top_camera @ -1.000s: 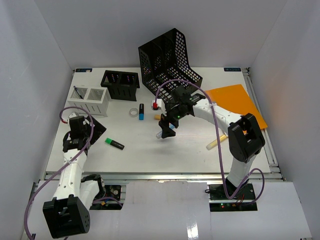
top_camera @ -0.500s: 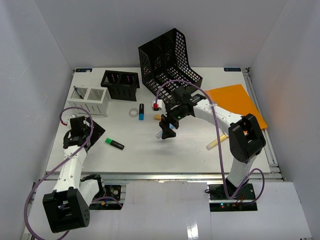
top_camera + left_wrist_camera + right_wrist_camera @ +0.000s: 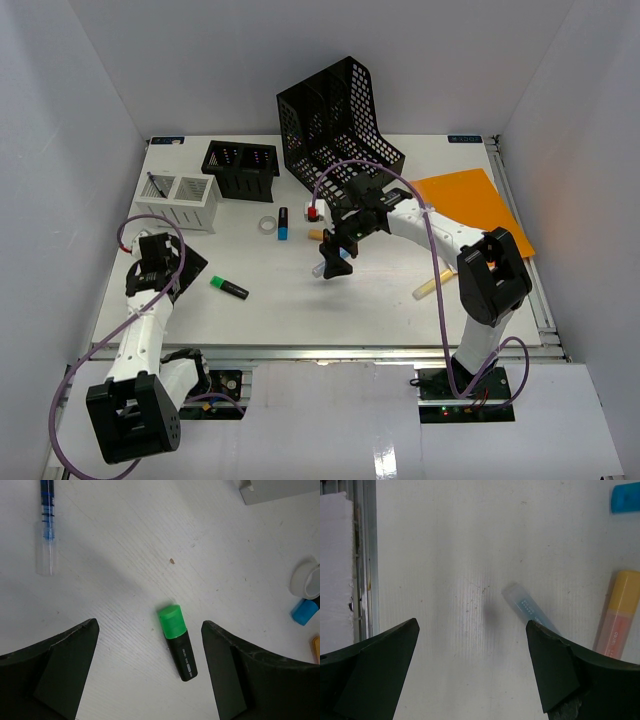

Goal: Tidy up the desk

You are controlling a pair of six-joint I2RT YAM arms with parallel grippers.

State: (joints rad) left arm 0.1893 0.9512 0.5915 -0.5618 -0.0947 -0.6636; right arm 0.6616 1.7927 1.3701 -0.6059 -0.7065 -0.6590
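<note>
**Both tools wide open over a scattered surface**

The white surface (image 3: 330, 300) fills the floor of a white-walled booth, with its metal rail at the near edge beside the two arm bases. On its left side, the left tool (image 3: 149, 624) hangs low with jaws spread wide and gripping nothing. A green highlighter (image 3: 179, 647) lies flat below and to the right of the jaws and touches neither. A clear blue pen (image 3: 46, 525) lies farther off, well apart.

Near the middle, the right tool (image 3: 472, 623) hovers above the surface, also wide and empty. A pale blue tube (image 3: 530, 609) lies below it, close to one jaw, with a yellow marker (image 3: 618, 622) just beside.

Behind them a tape roll (image 3: 267, 226) sits just beside a blue-capped marker (image 3: 284, 224). At the left rear stand a white mesh tray (image 3: 178, 200) and a black mesh holder (image 3: 240, 168). A black file rack (image 3: 335, 115) stands tilted at rear centre. An orange folder (image 3: 475, 205) lies flat on the right side, and a cream marker (image 3: 432, 286) lies near the right arm.
</note>
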